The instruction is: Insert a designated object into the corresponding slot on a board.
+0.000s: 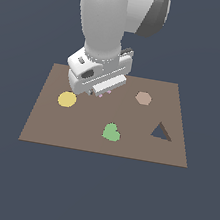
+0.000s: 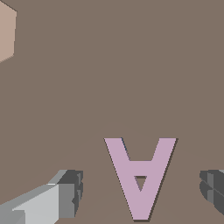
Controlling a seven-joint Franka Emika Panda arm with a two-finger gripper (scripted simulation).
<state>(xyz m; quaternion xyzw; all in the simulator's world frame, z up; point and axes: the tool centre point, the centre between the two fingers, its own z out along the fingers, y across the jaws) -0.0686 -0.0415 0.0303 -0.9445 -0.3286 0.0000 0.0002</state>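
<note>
Fingers (image 2: 70, 192) first, nearest the wrist camera: two grey pads spread wide apart, nothing clamped between them, and the pale pink-lilac letter A block (image 2: 141, 175) sits in the gap, flat on the brown board (image 2: 109, 78). Neither pad touches it; clear board shows on both sides. A thin dark edge runs along the block's outline, so it looks seated down into the surface, though whether it is fully in its slot cannot be told.

Beyond the block lies bare brown board, and further off, at the corner of the wrist view, part of a tan hexagon (image 2: 6, 35).

From the exterior view, the gripper (image 1: 100, 94) hangs low over the board's far half, hiding nearly all of the block; only a sliver of pink peeks out beneath it. Closer to the camera lie the yellow disc (image 1: 67, 99) towards the exterior view's left, the green heart (image 1: 111, 132) in the middle, and the dark triangular cutout (image 1: 161, 132) on the right.
</note>
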